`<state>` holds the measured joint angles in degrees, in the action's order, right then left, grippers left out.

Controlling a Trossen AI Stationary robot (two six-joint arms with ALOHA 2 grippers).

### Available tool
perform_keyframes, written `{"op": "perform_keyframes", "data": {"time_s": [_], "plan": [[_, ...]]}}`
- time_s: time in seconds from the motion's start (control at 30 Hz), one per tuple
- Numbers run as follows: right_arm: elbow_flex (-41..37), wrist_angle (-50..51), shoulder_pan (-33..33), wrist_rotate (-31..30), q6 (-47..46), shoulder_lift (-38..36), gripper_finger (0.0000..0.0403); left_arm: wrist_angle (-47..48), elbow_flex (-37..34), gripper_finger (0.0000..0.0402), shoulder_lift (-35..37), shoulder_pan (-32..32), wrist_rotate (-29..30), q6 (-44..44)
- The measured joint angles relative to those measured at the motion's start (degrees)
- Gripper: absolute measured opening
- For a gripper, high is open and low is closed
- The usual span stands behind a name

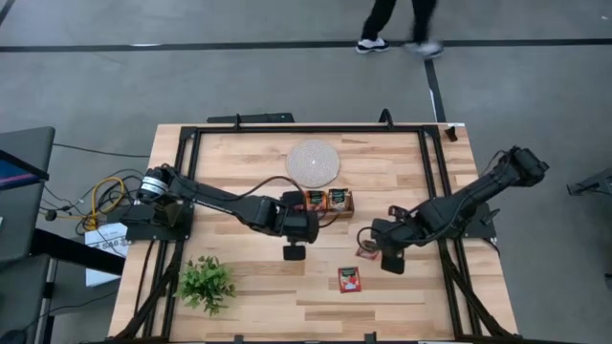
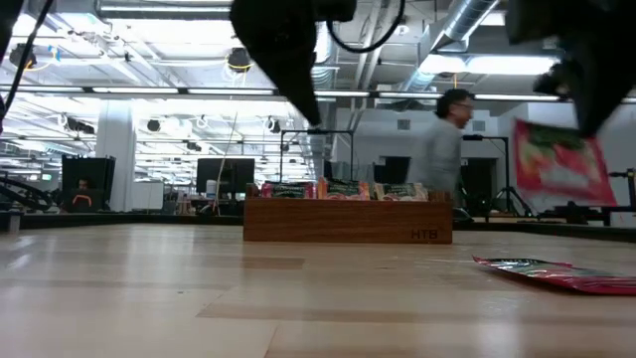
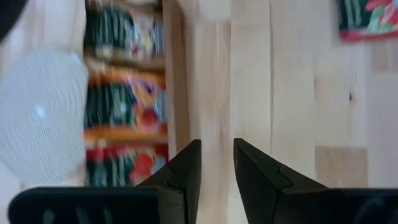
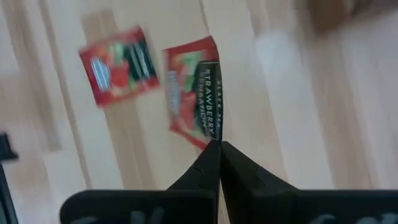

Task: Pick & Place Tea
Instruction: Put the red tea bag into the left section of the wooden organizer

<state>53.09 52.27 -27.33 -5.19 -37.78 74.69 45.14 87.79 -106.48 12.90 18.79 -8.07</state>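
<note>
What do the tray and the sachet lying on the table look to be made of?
Tray: brown wood, matte, by its even grain-toned wall with stamped letters. Sachet: probably glossy foil or plastic film, since its red printed surface lies thin, crinkled and catches the light.

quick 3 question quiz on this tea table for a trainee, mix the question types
1. True or false: the right gripper is shut on a red tea sachet.
2. Multiple choice: the loose sachet on the table lies A) on the round woven mat, B) on bare wood at the near edge, C) inside the wooden tray.
3. Fill in: the left gripper hangs beside the tray, holding ____.

Key: 1 true; 2 B; 3 nothing
</note>
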Motion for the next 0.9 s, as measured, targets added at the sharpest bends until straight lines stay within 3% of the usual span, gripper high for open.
{"op": "perform_keyframes", "data": {"time_s": [0.2, 0.53, 0.9], "plan": [[6.7, -0.6, 2.7, -2.9, 3.8, 3.0, 0.0, -7.9, 0.0, 0.0087, 0.0, -1.5, 0.0, 5.9], [11.0, -3.4, 8.3, -5.3, 10.5, 5.2, 0.0, -19.8, 0.0, 0.0087, 1.1, -2.7, -4.1, 7.2], [11.0, -7.1, 10.7, -5.3, 13.7, 5.2, 0.0, -21.5, 0.0, 0.0087, 1.4, -4.0, -6.4, 5.1]]}}
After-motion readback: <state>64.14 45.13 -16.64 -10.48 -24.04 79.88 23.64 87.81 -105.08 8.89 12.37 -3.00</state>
